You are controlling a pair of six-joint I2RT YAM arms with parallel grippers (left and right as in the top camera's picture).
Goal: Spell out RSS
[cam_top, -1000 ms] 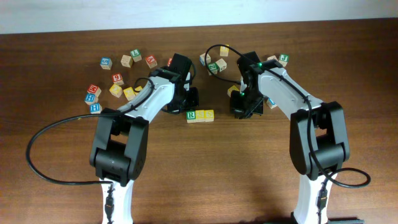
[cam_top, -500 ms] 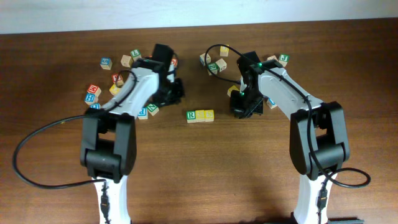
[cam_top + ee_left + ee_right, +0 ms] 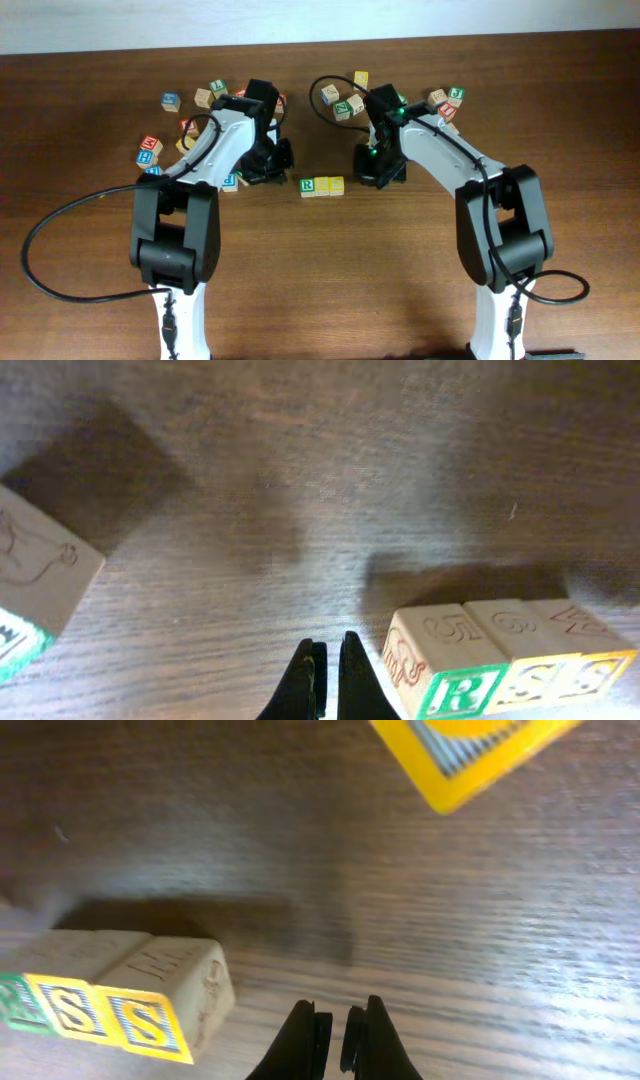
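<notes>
Flanking the RSS row (image 3: 322,186), left fingers (image 3: 300,690) and right fingers (image 3: 370,1045) sit clenched on nothing; neither touches it.

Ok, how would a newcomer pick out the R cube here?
On the dark wooden table, find the lone row of three small wooden cubes near its middle. The pale wooden cube with a green R and green border is its left end in the overhead view; the two yellow-faced neighbours carry S.

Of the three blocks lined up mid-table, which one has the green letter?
The R cube, at the row's left end. It is pale with a green letter and border; the middle S cube and far S cube are yellow-faced.
</notes>
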